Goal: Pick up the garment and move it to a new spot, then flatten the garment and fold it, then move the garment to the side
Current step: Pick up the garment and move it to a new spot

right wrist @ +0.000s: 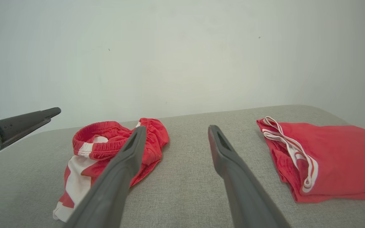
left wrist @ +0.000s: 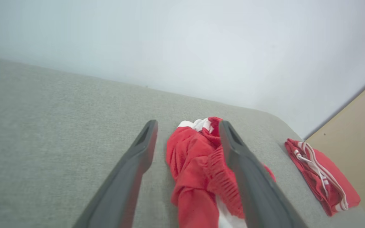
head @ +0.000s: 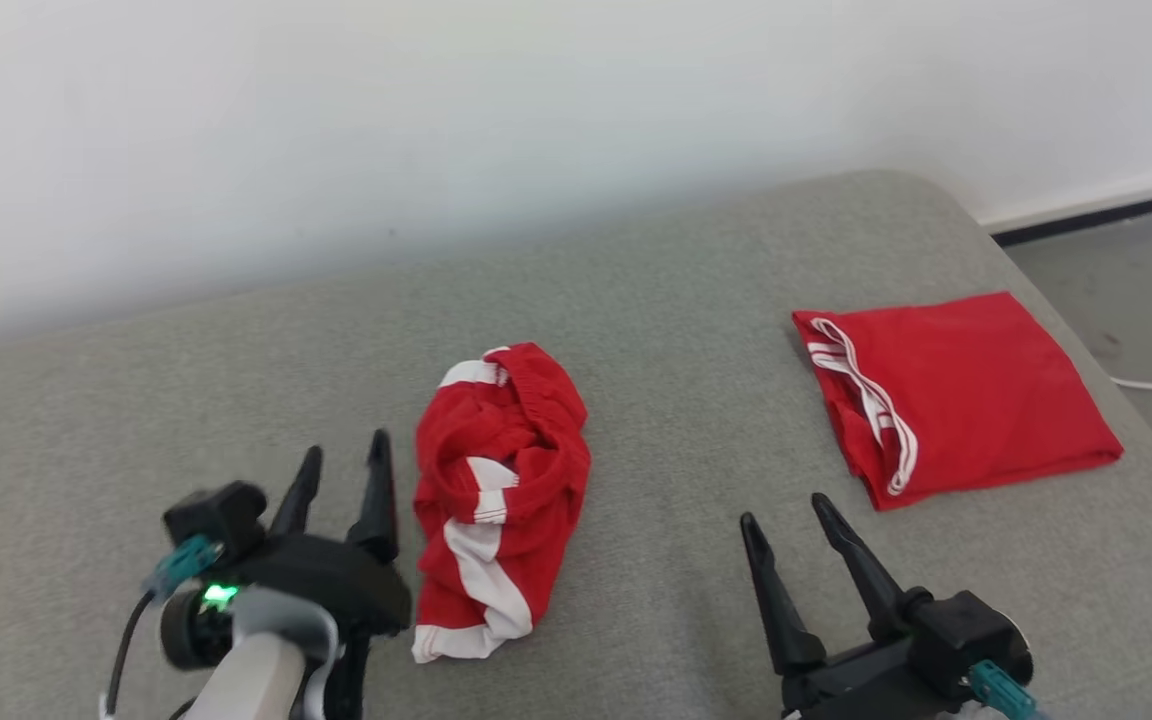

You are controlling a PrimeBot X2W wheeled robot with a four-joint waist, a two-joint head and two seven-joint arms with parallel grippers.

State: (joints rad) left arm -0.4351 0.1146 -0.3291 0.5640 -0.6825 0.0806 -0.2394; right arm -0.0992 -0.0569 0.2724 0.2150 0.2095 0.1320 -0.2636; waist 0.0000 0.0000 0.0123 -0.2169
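Head view: the crumpled red garment (head: pixel 501 490) with white stripes lies bunched in the middle of the grey cushion (head: pixel 666 330), its waistband away from the robot. The left pincer (head: pixel 346 445) is just beside its left edge, fingers spread wide and holding nothing. The right pincer (head: pixel 784 509), at the lower right, is also wide and empty, well apart from the garment. A folded red cloth (head: pixel 976 390) lies flat near the cushion's right end. In the left wrist view the garment (left wrist: pixel 192 161) shows between the fingers (left wrist: pixel 131 171), one of them crossing in front of it.
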